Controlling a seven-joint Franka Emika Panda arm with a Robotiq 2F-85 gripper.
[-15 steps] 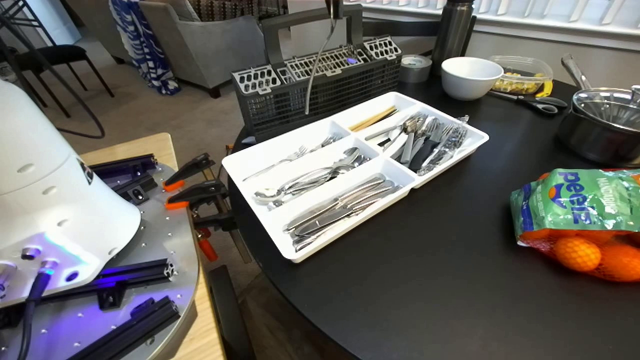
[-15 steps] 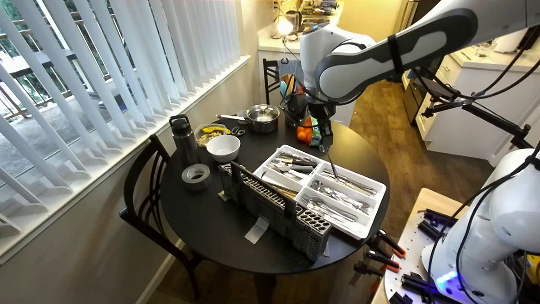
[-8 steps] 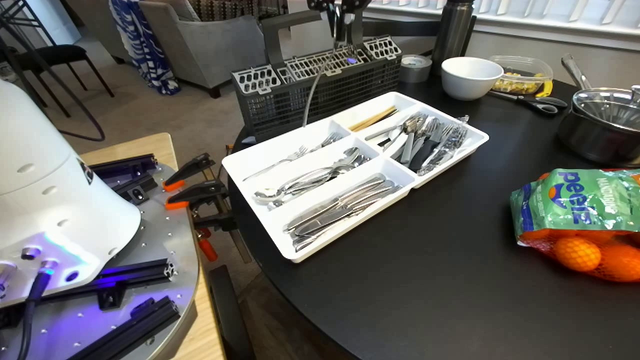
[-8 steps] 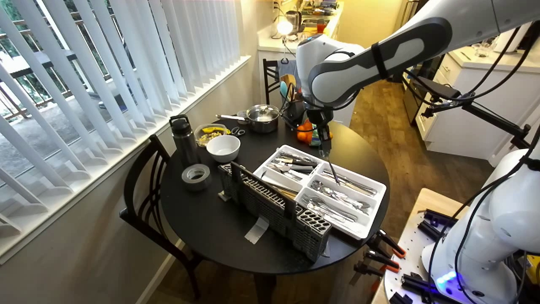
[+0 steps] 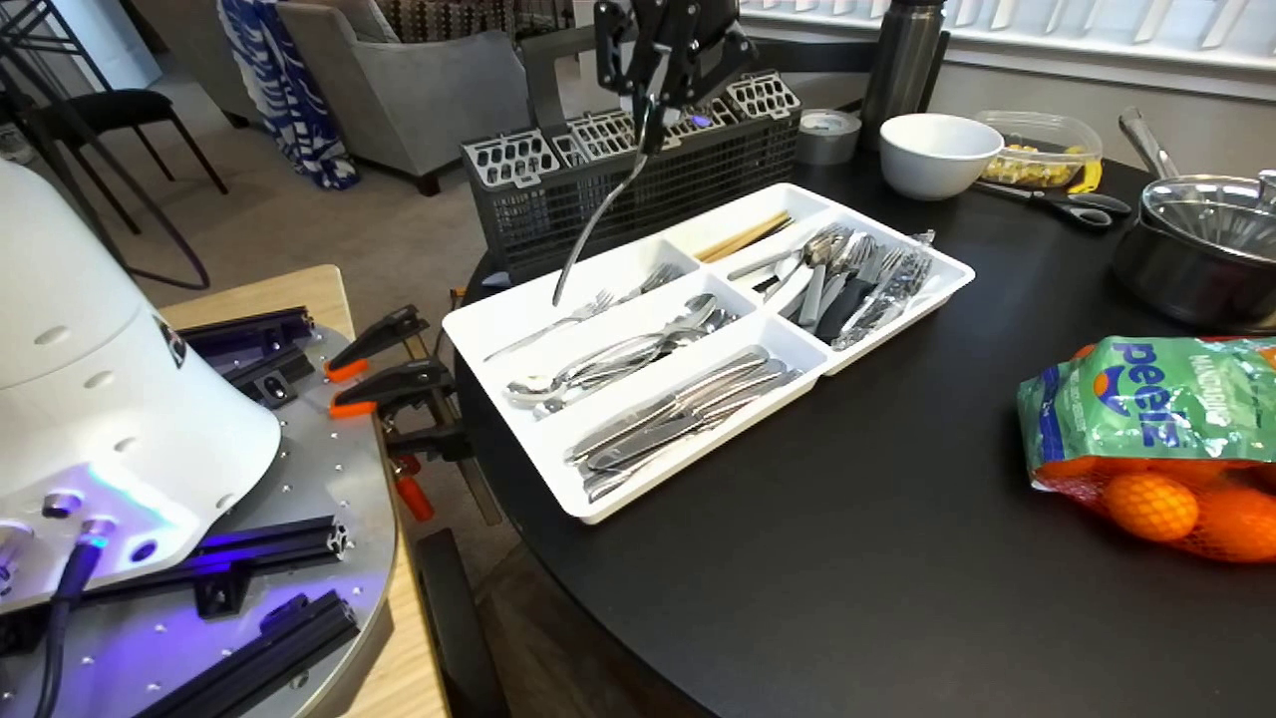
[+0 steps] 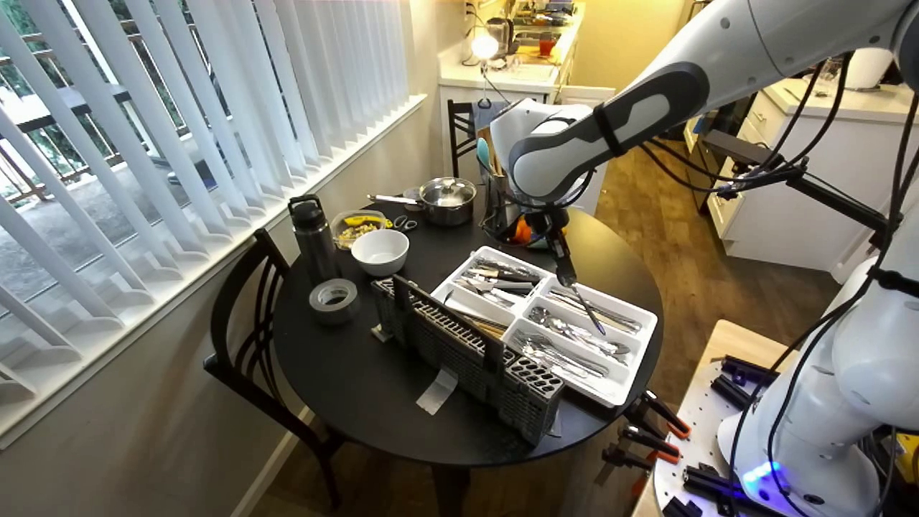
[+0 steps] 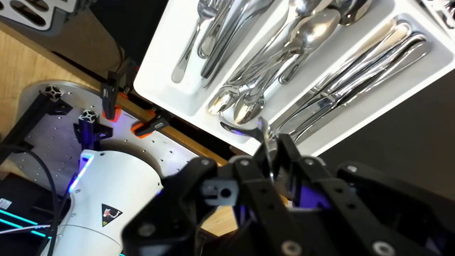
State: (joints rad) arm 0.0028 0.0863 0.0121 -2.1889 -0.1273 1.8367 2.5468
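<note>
My gripper (image 7: 272, 143) is shut on a thin, curved metal utensil (image 5: 601, 214), which looks like a spoon in the wrist view, its curved end (image 7: 241, 131) pointing away from the fingers. In both exterior views the utensil (image 6: 590, 310) slants down from the gripper (image 6: 566, 276) and hangs above the white cutlery tray (image 5: 590, 514). From the wrist, its end overlaps the near end of the compartment of spoons (image 7: 249, 106). Forks (image 7: 206, 14) and knives (image 7: 352, 81) fill the compartments on either side. Chopsticks (image 5: 743, 237) and mixed utensils (image 5: 827, 274) lie in the farther compartments.
A tall grey dishwasher basket (image 5: 638, 179) with a raised handle stands along the tray's side. Around the black table (image 5: 847, 558) are a white bowl (image 6: 380, 251), tape roll (image 6: 334, 300), bottle (image 6: 314, 237), lidded pot (image 6: 449, 201) and mandarin bag (image 5: 1156, 399). Clamps (image 5: 394, 389) sit by the edge.
My gripper has come lower and closer to the robot's base, carrying the utensil. The utensil's lower end has moved from in front of the basket to over the tray. The tray's contents look unchanged.
</note>
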